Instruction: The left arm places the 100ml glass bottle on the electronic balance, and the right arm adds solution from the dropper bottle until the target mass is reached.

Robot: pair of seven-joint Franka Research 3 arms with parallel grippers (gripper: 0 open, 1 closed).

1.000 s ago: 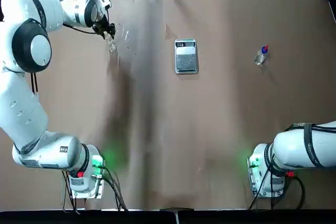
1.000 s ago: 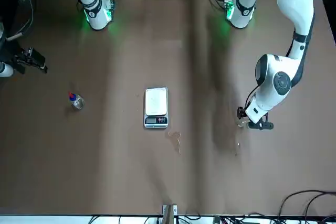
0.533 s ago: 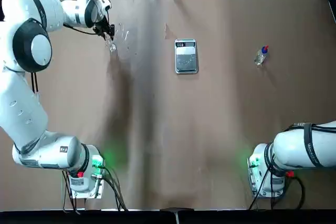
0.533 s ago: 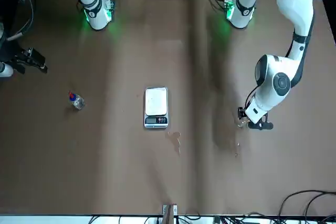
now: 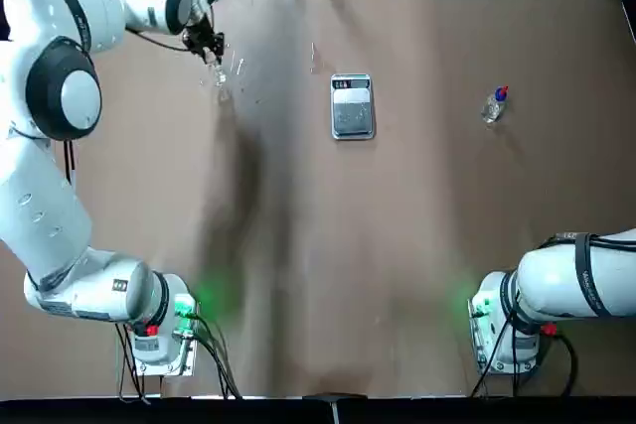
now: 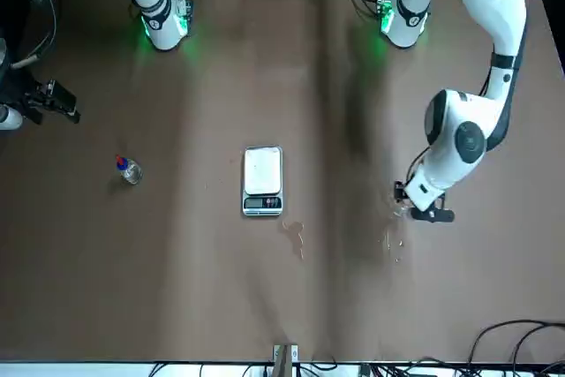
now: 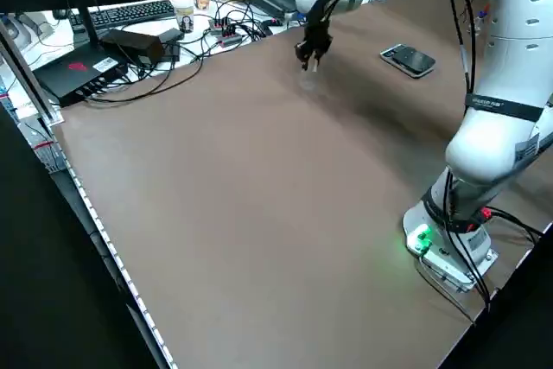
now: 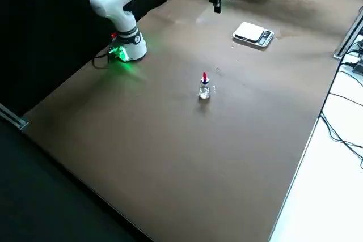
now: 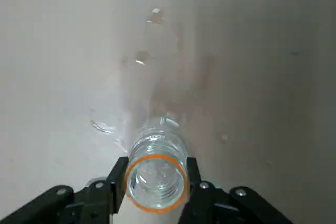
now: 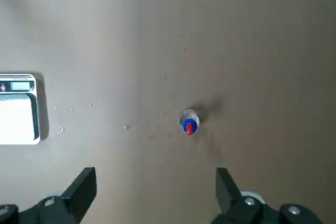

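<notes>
Top view: we log the left gripper [image 5: 211,51] at the far left of the brown table [image 5: 397,245], closed on the 100ml glass bottle [image 5: 219,74]; the electronic balance [image 5: 352,106], a flat silver rectangle with shiny pan, lies well apart toward the centre, its long axis running away from the bases, display strip at the far end; the dropper bottle [image 5: 494,105] stands near the right side.

Front view: we see the bottle [image 6: 403,210] as a small clear glint under the gripper; the right gripper [image 6: 55,101] hangs at the table's edge.

Left wrist view: we look down the bottle's open mouth, ringed orange, long axis upright; both black fingers [image 9: 112,181] press its neck; droplets dot the surface.

Right wrist view: jaws wide, holding nothing; red top, blue collar upward.
</notes>
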